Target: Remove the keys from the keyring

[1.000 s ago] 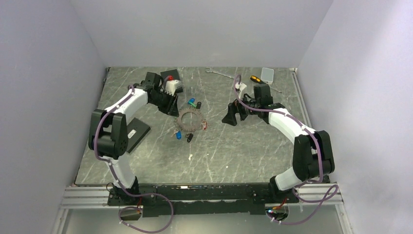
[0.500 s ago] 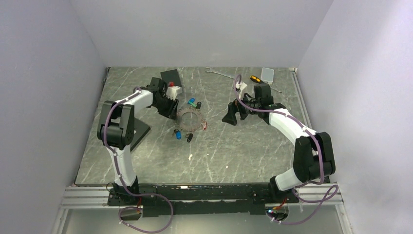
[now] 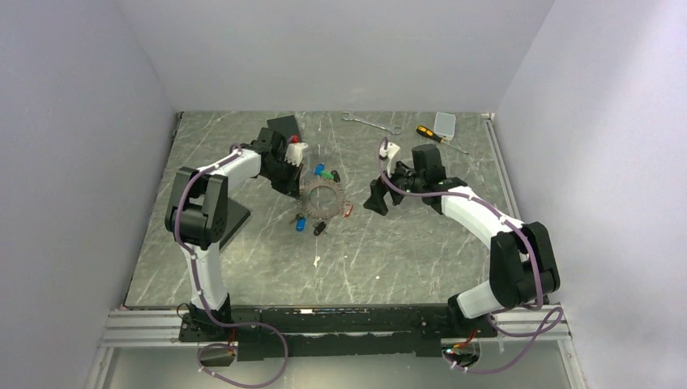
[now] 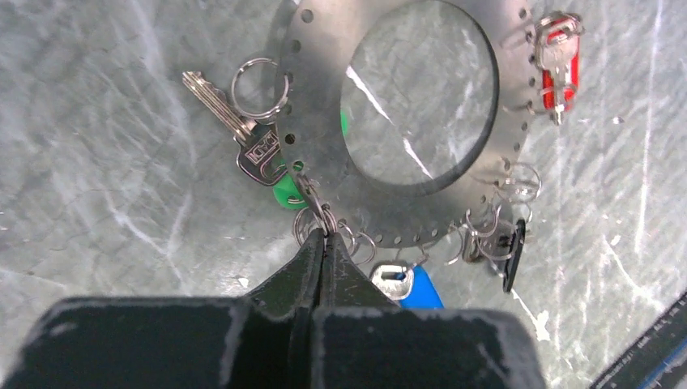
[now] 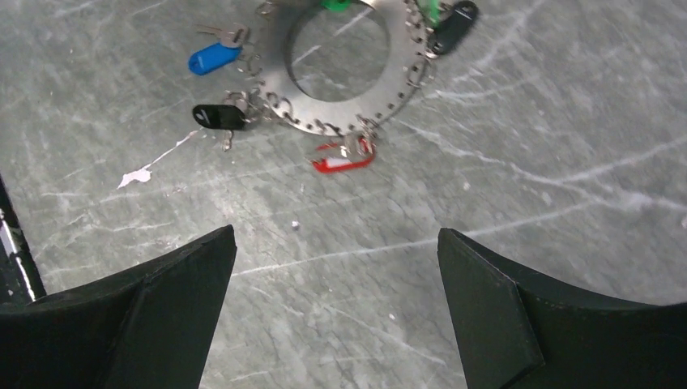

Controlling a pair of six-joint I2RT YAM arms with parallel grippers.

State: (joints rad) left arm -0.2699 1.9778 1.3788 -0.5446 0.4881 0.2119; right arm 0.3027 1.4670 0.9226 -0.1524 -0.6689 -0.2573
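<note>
**Top external:** the keyring (image 3: 322, 197) lies flat mid-counter (image 3: 389, 259), with tagged keys (image 3: 300, 225) fanned round its rim. The left gripper (image 3: 296, 182) is at its far-left edge. The right gripper (image 3: 374, 198) is near but apart.

**Left wrist:** fingers are pressed together, clamped on a split ring (image 4: 312, 212) at the rim, beside the green-tagged key (image 4: 259, 154).

**Right wrist:** jaws are wide apart and empty, with the red-tagged key (image 5: 344, 158) nearest.

**Assessment:** 0 keys appear detached, so all removal remains.

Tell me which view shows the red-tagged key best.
Left wrist: the red-tagged key is close and sharp, its metal blade lying over the tag, beside the keyring. Right wrist shows it smaller, by the ring's near edge. Top external shows only a red speck.
</note>
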